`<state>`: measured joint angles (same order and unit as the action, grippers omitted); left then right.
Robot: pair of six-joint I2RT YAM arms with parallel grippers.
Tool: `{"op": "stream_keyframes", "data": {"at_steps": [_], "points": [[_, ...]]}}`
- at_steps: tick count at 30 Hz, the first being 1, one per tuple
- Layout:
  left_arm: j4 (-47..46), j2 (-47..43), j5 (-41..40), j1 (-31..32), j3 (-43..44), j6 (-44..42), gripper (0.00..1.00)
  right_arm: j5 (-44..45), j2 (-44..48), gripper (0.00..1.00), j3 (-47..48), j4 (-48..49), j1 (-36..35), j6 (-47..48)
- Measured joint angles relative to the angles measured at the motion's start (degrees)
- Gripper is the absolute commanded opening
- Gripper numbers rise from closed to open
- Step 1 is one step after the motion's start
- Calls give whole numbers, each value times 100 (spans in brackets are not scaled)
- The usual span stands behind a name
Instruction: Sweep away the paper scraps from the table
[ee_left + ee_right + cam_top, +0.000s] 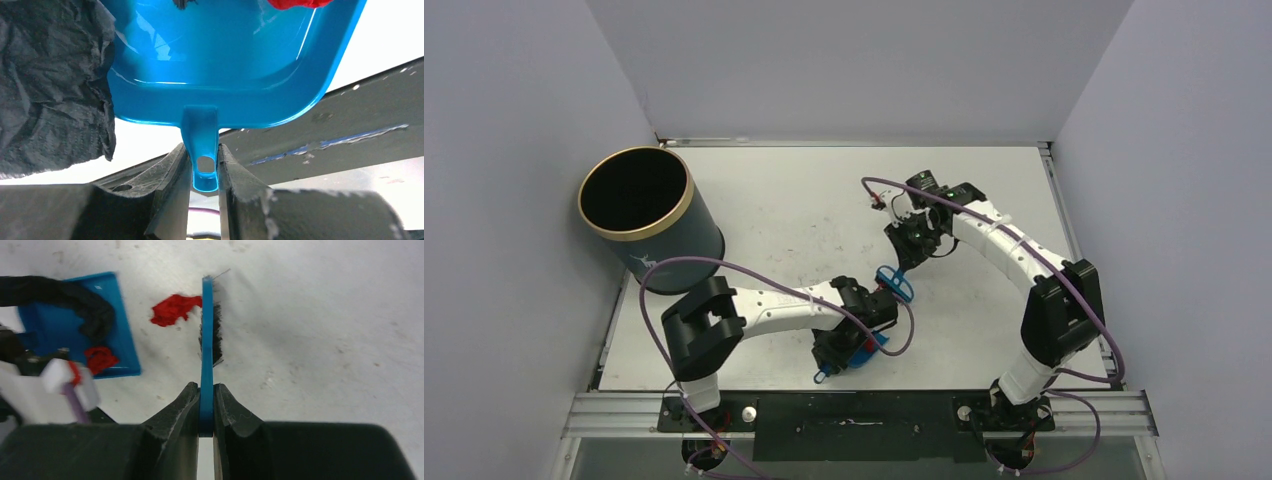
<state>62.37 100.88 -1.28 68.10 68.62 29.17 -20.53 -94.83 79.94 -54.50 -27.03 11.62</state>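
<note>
Closest to the near edge, about mid-table, sits one blue dustpan. The left gripper is clamped on its short handle, a finger pressed to each side. One red scrap lies inside the pan near its rim. A small dark fleck shows deeper in the pan, too little of it in view to name. A black crumpled mass hangs just beside the pan's edge and partly over it; whether it is paper or wrapping on the arm cannot be told.

A little farther and to the right is one blue brush with black bristles. The right gripper is closed tight on its thin handle. A second red scrap lies loose on the white table, between the dustpan and the brush. It is touching or almost touching the brush head on the dustpan side, ahead of the right gripper's fingertips and clear of them.

So two red paper scraps can be counted, one in the pan and one on the table.

Far left stands one dark round bin with a gold rim, upright and well apart from both grippers. Its inside is too dark to show any contents.
</note>
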Motion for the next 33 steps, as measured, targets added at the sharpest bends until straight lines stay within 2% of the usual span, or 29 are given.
{"op": "stream_keyframes", "data": {"at_steps": [6, 12, 17, 26, 33], "points": [[-22, 614, 94, -44, 573, -157, 0, -791, -129, 5, -31, -2, -503, -20], [0, 807, 103, -142, 765, -234, 0, -1139, -256, 5, 175, -275, -553, 0], [-90, 807, -74, -179, 828, -245, 0, -1130, -197, 5, 396, -470, -527, 63], [-706, 546, -472, -181, 531, -157, 0, -555, 164, 5, 686, -721, -509, 319], [-1268, 286, -763, -164, 190, -81, 0, -516, 400, 5, 815, -1025, -116, 632]]}}
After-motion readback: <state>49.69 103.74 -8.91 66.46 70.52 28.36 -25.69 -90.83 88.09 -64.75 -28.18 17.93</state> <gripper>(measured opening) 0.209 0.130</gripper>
